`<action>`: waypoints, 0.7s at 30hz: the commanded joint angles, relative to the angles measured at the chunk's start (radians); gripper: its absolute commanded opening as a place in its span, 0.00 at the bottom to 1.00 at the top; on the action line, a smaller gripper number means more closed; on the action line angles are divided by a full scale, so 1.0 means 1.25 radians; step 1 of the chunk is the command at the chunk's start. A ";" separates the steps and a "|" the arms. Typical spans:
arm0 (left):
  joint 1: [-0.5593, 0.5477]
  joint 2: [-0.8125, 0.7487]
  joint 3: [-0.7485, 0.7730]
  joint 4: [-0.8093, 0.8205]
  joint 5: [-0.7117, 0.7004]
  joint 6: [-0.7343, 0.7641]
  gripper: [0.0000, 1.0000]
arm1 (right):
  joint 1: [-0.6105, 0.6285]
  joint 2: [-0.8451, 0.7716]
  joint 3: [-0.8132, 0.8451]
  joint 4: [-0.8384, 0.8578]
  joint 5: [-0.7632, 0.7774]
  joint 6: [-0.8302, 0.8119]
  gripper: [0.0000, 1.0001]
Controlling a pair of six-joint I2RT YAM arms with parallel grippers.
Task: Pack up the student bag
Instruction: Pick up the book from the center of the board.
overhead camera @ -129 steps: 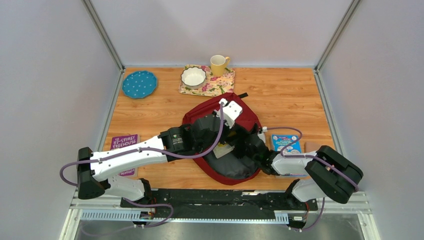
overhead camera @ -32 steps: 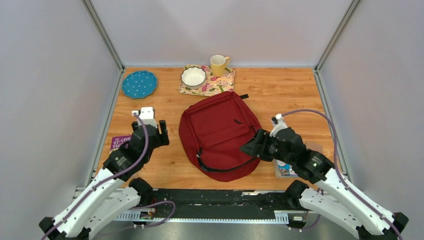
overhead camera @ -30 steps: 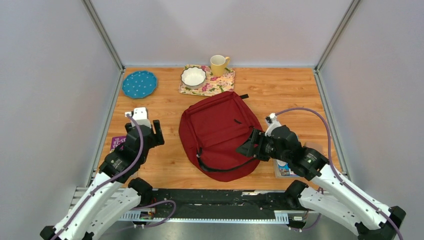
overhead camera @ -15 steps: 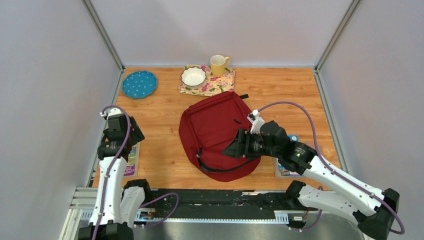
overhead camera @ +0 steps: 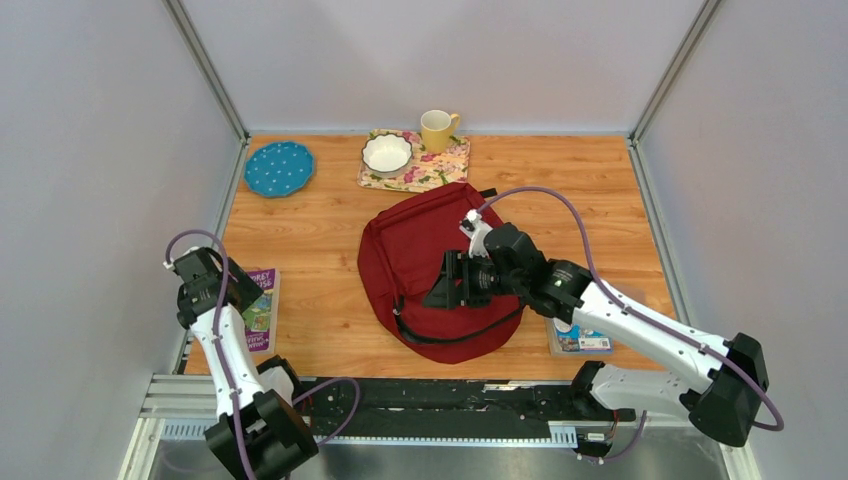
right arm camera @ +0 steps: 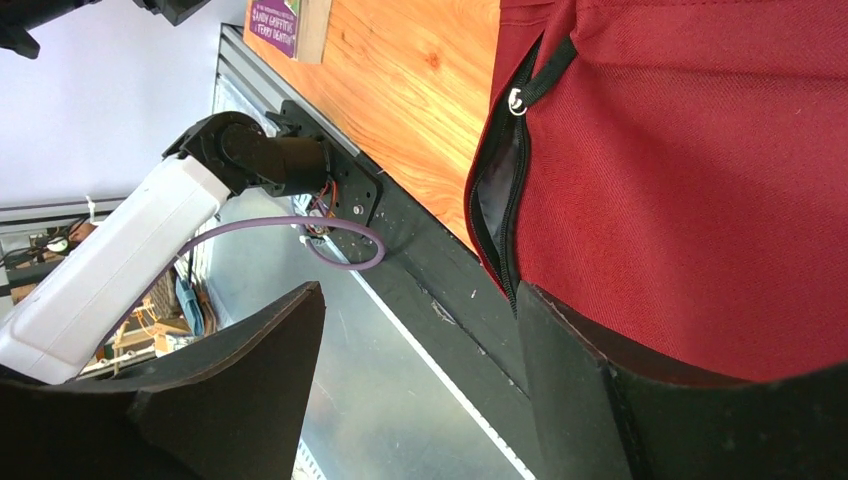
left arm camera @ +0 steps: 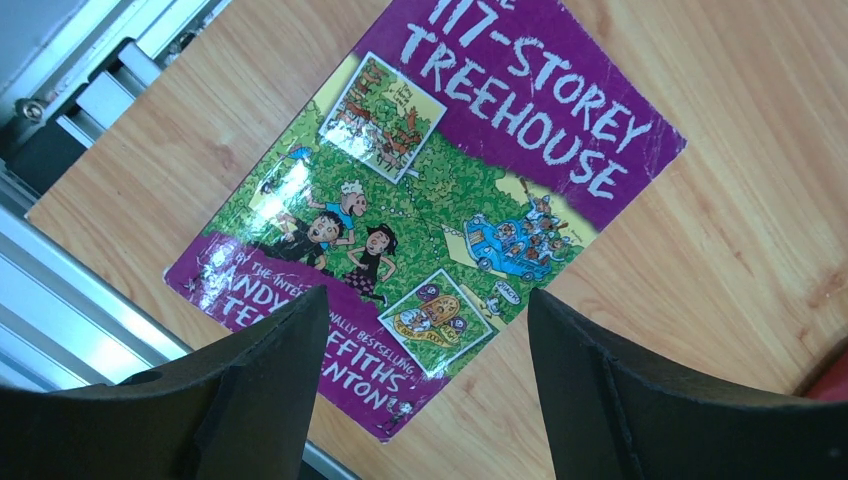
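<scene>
Red student bag (overhead camera: 405,255) lies near the table (overhead camera: 590,190) edge.

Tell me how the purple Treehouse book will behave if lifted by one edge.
The Treehouse book has worn, whitened cover edges like a paperback, so it would probably sag. Its glossy cover shows glare, so it may slip in a light grip.

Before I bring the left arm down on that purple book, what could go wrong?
1. The purple book lies flat, one corner close to the edge of the table; the open left gripper above it could slide it off rather than lift it.
2. The student bag shows only a narrow zipper opening, and the open right gripper holds nothing, so the book may snag going in.
</scene>
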 commanded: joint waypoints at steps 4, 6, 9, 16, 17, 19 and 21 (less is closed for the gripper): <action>0.031 0.008 -0.013 0.052 0.049 0.058 0.80 | 0.024 0.065 0.051 0.055 -0.023 -0.009 0.74; 0.031 0.003 -0.021 0.059 0.038 0.060 0.81 | 0.025 0.119 0.081 0.006 -0.018 -0.016 0.74; 0.033 -0.013 -0.036 0.070 0.016 0.043 0.81 | 0.026 0.176 0.079 0.016 -0.052 0.012 0.74; 0.055 0.016 -0.024 0.137 -0.006 0.058 0.83 | 0.071 0.232 0.093 0.067 -0.077 0.032 0.73; 0.066 0.049 -0.017 0.138 0.006 0.051 0.83 | 0.075 0.239 0.100 0.064 -0.079 0.029 0.73; 0.113 0.076 -0.009 0.156 0.068 0.035 0.83 | 0.080 0.249 0.111 0.046 -0.078 0.021 0.73; 0.136 0.102 -0.009 0.176 0.101 0.027 0.83 | 0.081 0.252 0.112 0.044 -0.077 0.018 0.73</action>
